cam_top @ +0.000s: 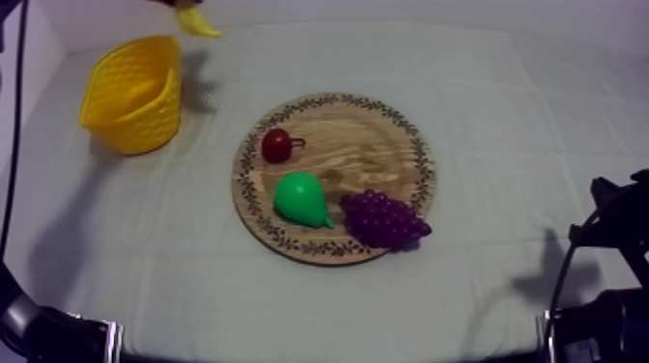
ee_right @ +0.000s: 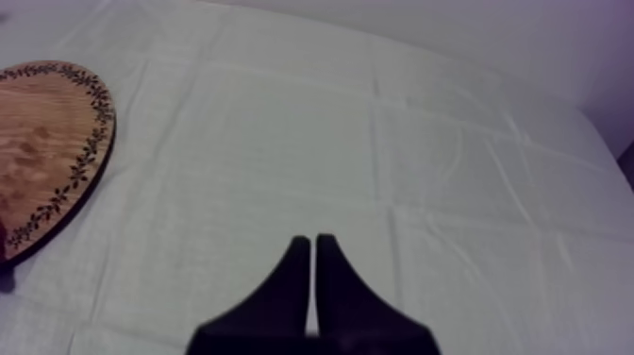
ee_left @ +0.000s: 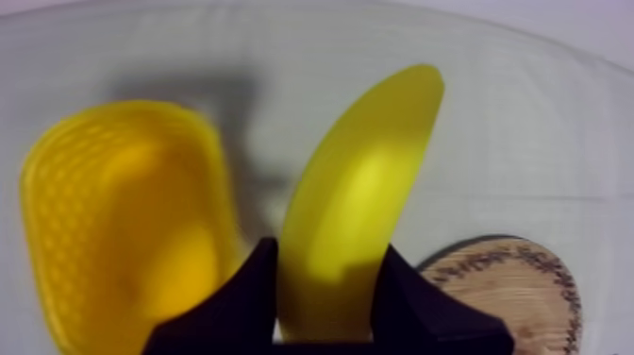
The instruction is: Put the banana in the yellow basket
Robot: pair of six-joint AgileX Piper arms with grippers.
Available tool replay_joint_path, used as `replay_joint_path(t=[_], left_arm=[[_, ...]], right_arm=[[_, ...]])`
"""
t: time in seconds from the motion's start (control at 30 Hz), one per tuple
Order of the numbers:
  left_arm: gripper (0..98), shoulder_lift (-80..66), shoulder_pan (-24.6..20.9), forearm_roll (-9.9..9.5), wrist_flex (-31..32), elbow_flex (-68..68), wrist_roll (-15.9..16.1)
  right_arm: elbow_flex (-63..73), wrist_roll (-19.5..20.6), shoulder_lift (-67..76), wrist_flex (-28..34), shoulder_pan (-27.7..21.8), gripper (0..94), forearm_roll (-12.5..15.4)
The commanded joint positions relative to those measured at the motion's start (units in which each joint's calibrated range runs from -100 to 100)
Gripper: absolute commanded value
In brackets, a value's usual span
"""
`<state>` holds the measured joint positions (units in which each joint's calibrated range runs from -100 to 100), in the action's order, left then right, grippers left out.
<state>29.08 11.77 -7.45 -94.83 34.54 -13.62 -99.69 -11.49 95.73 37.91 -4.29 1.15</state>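
The banana point(ee_left: 354, 208) is off the wooden board point(cam_top: 386, 145) and in the air, pinched near one end between the two fingers of my left gripper point(ee_left: 328, 250), with its free end pointing away from the fingers. Relative to the yellow basket point(cam_top: 145, 121), the banana hangs just beside the rim on the board's side and is not yet over the opening. Seen from my left wrist, it lies between the basket and the board's edge. Step in hand, as I judge it: carry. The pickup is complete and the placement is not yet done. The next move calls for a short sideways shift toward the basket until the banana is centred above the opening. I should then lower it so that it clears the rim, and only then spread the fingers. Opening the fingers at the present position would probably drop the banana on the cloth beside the basket or onto its rim. The basket stands upright with nothing visible inside. Pose: my left arm enters from the far side of the basket, raised well above the table, with the gripper angled down. My right gripper point(ee_right: 313, 244) is well apart from the basket, on the other side of the board. It is well above bare cloth with its fingers pressed together on nothing. The pear point(cam_top: 301, 198), the bunch of grapes point(cam_top: 384, 219) and the small red fruit point(cam_top: 277, 145) lie on the board, well apart from the basket and clear of the carry path.
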Motion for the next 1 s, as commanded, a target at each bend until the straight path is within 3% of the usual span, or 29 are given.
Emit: replay_joint_path(t=[0.0,0.33,0.8,0.97], left_arm=[[30.9,-2.57,-5.04,-0.05,1.96,-7.79,0.32],[32.5,-4.19,-12.39,0.1,12.32,-25.38,1.04],[33.5,-0.25,-13.05,0.77,18.09,-29.44,0.8],[44.3,1.19,-12.99,1.71,20.39,-28.3,2.54]], right_arm=[[0.03,-0.01,0.02,-0.01,0.0,0.3,-0.01],[0.03,-0.01,0.02,-0.01,0.0,0.3,-0.01],[0.03,-0.01,0.02,-0.01,0.0,0.3,-0.01],[0.03,-0.01,0.02,-0.01,0.0,0.3,-0.01]])
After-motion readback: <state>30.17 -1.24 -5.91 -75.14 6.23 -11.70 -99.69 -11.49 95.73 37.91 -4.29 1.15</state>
